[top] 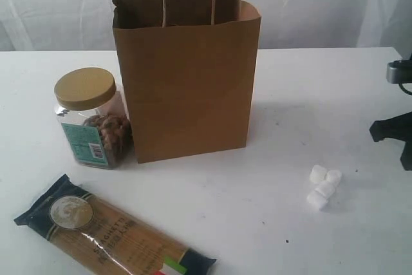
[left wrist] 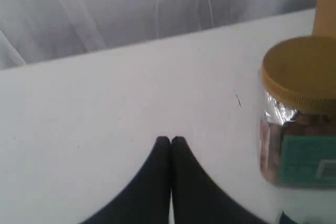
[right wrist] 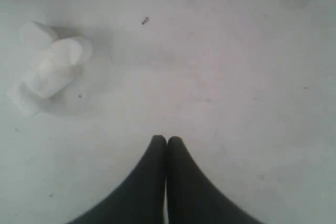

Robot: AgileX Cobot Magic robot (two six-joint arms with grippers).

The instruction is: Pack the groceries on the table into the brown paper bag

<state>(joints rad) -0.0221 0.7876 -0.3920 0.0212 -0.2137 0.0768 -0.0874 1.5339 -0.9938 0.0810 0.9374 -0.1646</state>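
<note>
Left tool (left wrist: pixel 170 141) and right tool (right wrist: pixel 167 140): jaws pressed together, holding nothing. The nut jar (top: pixel 90 117) stands upright on the desk (top: pixel 257 210) just left of the paper bag (top: pixel 187 82), nearest the left tool.

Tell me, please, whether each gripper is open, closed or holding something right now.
Left gripper: closed, holding nothing.
Right gripper: closed, holding nothing.
</note>
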